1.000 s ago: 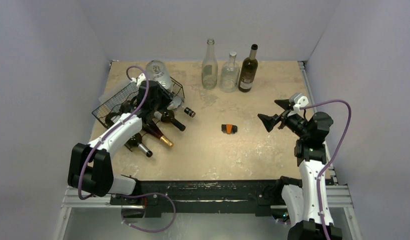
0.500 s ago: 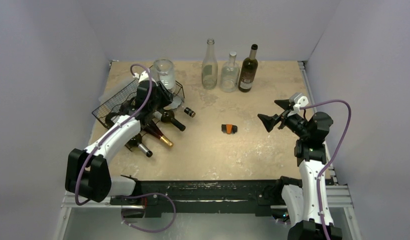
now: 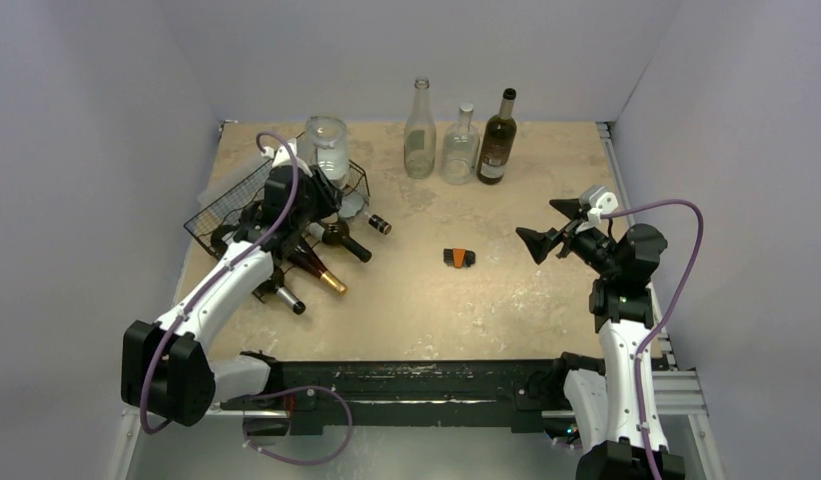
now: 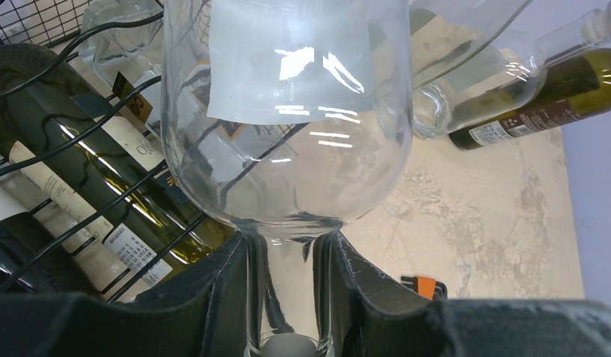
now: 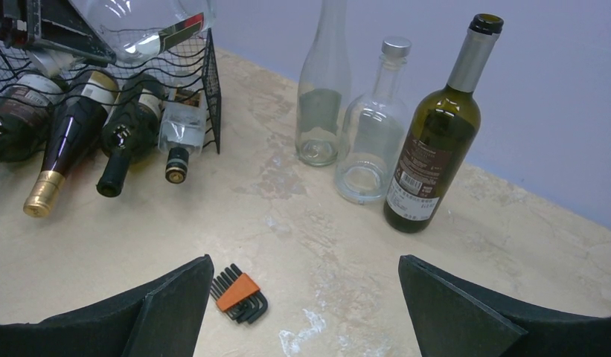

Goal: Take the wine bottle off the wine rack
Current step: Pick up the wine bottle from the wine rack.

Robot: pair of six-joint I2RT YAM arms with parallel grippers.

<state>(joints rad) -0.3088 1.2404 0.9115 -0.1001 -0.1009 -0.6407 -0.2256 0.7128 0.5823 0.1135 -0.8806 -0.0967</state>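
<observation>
My left gripper (image 4: pixel 287 253) is shut on the neck of a clear glass wine bottle (image 4: pixel 287 111) with a white label. The bottle (image 3: pixel 327 148) stands steeply, base up, over the back of the black wire wine rack (image 3: pixel 226 205). In the right wrist view its body (image 5: pixel 138 22) sits just above the rack's top wires (image 5: pixel 205 82); contact with them is unclear. The left gripper (image 3: pixel 304 195) is over the rack's right half. My right gripper (image 3: pixel 548 228) hangs open at the right, its fingers wide apart around nothing (image 5: pixel 306 297).
Several dark bottles (image 3: pixel 331 235) lie in the rack, necks pointing toward the table middle. Three bottles stand at the back: two clear (image 3: pixel 419 130) (image 3: pixel 461 145) and one dark green (image 3: pixel 497 140). An orange hex key set (image 3: pixel 459 257) lies mid-table.
The left wrist has shifted left and its elbow swung outward. The clear bottle has tipped from showing its round base to standing more upright. The right arm is unmoved.
</observation>
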